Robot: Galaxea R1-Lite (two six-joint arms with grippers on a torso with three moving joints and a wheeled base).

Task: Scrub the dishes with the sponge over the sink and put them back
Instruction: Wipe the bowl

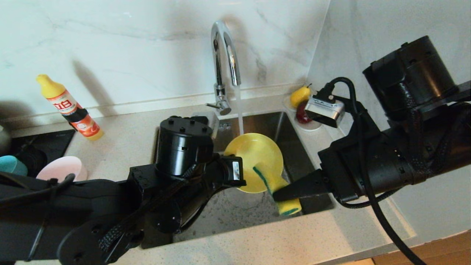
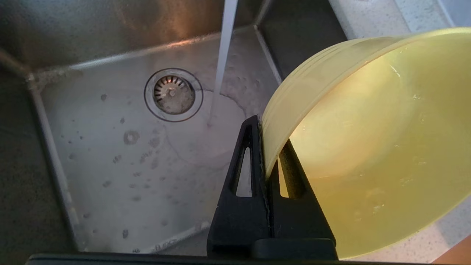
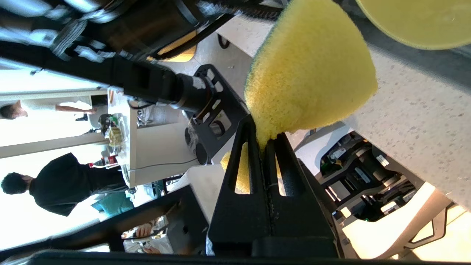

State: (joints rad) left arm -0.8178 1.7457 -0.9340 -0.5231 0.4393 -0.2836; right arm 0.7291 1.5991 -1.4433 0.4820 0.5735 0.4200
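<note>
Two arms at work over the sink (image 1: 279, 125), centre of frame. Left gripper (image 2: 265, 162), coming in from lower left, is pinched tight on the rim of the yellow bowl (image 1: 257, 158): one finger inside, one outside, no gap. Bowl is held up on edge above the basin, open face turned toward the right arm, top edge just beside the water stream.

Right gripper (image 3: 263, 141), from the right side, is clamped on the sponge (image 1: 281, 191); fingers pressed together w/ the foam squeezed between them. Sponge is yellow w/ green scouring strip; upper end is above the bowl's lower right edge, lower end hangs just past the front wall of the sink.

Tap (image 1: 224, 62) at top centre is running, thin stream falling past the bowl onto the basin floor near the round drain (image 2: 173, 94). Basin floor is wet, spotted w/ droplets.

Pink bowl (image 1: 60, 168) and blue bowl (image 1: 13, 165) sit side by side at far left on the counter (image 1: 121, 143), by the dark cooktop (image 1: 40, 147), partly hidden by the left arm. Soap bottle (image 1: 70, 108), yellow cap, orange label, stands upper left near the wall. Small white saucer (image 1: 312, 127) at the back right corner of the sink carries a yellow pear (image 1: 300, 95) and a dark red fruit (image 1: 302, 114), partly behind the right wrist camera.
</note>
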